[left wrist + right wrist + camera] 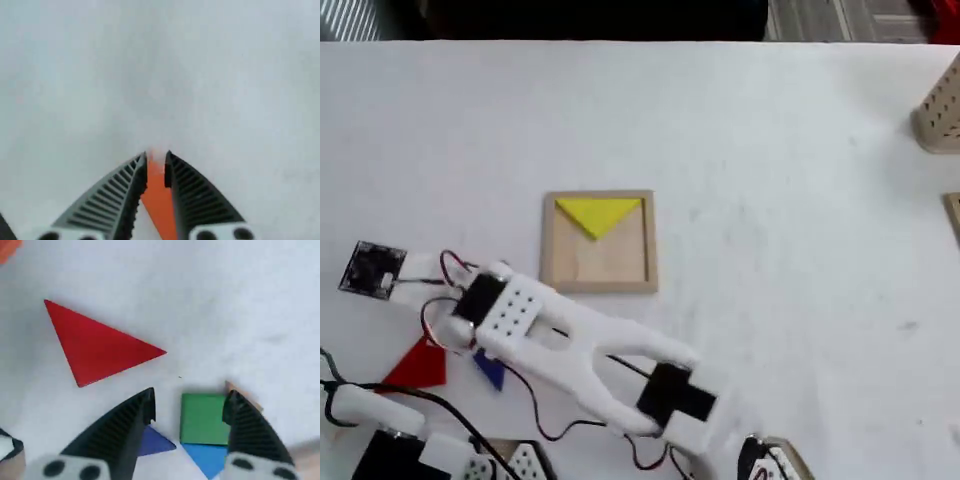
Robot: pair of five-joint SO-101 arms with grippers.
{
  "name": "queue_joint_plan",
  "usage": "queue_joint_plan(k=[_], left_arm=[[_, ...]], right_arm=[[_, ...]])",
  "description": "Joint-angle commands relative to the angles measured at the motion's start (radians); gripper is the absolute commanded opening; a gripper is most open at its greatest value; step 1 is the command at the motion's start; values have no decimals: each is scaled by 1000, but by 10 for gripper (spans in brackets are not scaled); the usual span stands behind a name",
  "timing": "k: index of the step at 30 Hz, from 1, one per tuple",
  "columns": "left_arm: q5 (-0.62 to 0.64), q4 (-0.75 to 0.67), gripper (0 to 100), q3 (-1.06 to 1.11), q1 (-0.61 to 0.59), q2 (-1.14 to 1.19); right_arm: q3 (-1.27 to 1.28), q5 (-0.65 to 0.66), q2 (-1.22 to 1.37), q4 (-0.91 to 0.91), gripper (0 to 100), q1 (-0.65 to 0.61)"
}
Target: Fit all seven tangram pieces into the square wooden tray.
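On the white desk [770, 150], a square wooden tray [598, 286], close to the loose pieces; inside it, a yellow triangle [598, 213], long edge flat against the far wall, apex toward the tray's middle. Across the near side of the desk, the right arm [590, 350], stretched from its base at the near right over to the left, wrist above the loose pieces; just beside the wrist, toward the near-left corner, a red triangle [418, 365] flat on the desk.

Right claw [191, 397] apart, low over the desk; between its fingers [127, 427], a green square [201, 417], lying flat, one edge under or against one finger, cannot tell which; touching the green square on the side nearer the wrist, a light blue piece [207, 459]; next to that, partly behind the other finger, a dark blue triangle [156, 442]; beyond the fingertips, the red triangle again, apart from the others. Past the finger on the green square's side, a tan sliver [239, 391], too little of it to name.

Left claw [156, 156] together on an orange piece [159, 200], clamped edge-on between the ribbed pads [120, 195]; white desk beyond the tips; cannot tell whether lifted or resting.

At the far right edge of the desk, a pale perforated block [940, 110].
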Motion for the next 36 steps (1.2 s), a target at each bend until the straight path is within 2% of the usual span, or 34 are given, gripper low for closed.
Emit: queue_joint_plan(k=[1, 5, 12, 21, 23, 27, 29, 32, 36], left_arm=[[34, -32, 94, -2, -10, -38], [44, -61, 94, 11, -10, -35], [95, -175, 94, 110, 1, -36], [100, -180, 94, 123, 1, -42], [100, -178, 94, 120, 1, -42], [101, -176, 94, 118, 1, -44], [101, -176, 94, 118, 1, -44], [101, -178, 94, 118, 1, -44], [101, -178, 94, 118, 2, -44]], right_arm=[[-89, 9, 91, -48, 235, -36], [-262, 6, 252, -45, 234, -87], [-649, 12, 496, 125, 235, -108], [-1039, 3, 621, 295, 235, -111], [-1099, -52, 633, 295, 234, -113], [-1178, -290, 671, 278, 229, -124], [-1206, -364, 710, 272, 193, -131], [-1234, -342, 789, 226, 112, -163], [-1275, -216, 906, 197, 63, -194]])
